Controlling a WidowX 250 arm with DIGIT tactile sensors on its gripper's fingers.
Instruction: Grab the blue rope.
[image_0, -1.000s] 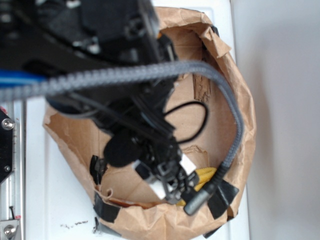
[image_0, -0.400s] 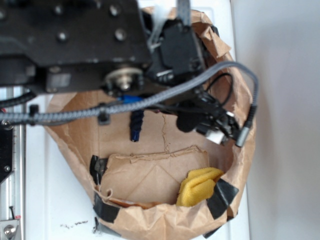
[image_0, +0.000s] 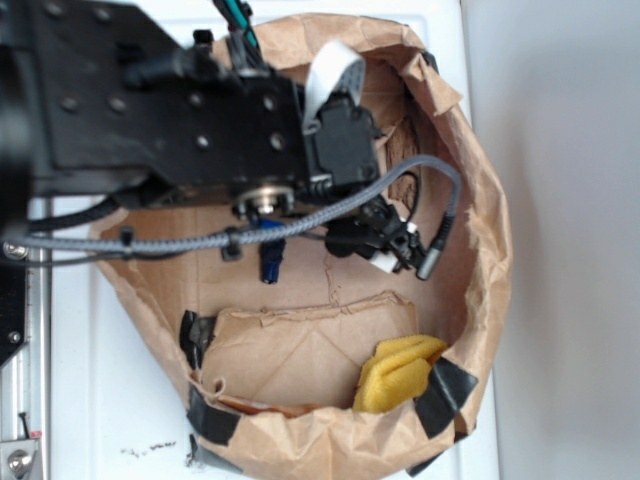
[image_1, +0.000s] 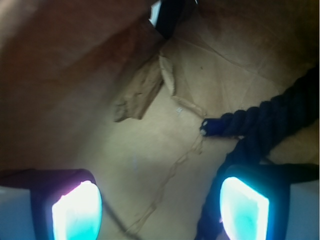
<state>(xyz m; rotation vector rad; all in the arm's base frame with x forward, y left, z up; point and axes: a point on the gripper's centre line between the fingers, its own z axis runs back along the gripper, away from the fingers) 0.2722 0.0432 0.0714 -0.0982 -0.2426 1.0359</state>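
Note:
The blue rope (image_0: 270, 256) is a short, dark navy twisted piece lying on the floor of a brown paper bag (image_0: 488, 250), partly hidden under my arm. In the wrist view the rope (image_1: 260, 125) lies at the right, one end pointing left, and a strand runs down beside my right finger (image_1: 245, 207). My gripper (image_0: 390, 250) is inside the bag, to the right of the rope. In the wrist view my gripper (image_1: 160, 210) is open, with bag floor and a strand of the rope between the two glowing pads.
A yellow cloth (image_0: 398, 373) lies at the bag's front right. A folded flap of brown paper (image_0: 300, 345) covers the front floor. Black tape patches (image_0: 445, 395) hold the rim. My grey braided cable (image_0: 300, 222) loops across the bag. The bag's torn walls stand close around.
My arm has drawn back from the bag's front, away from the yellow cloth, then shifted left. The rope has come into view from under the arm.

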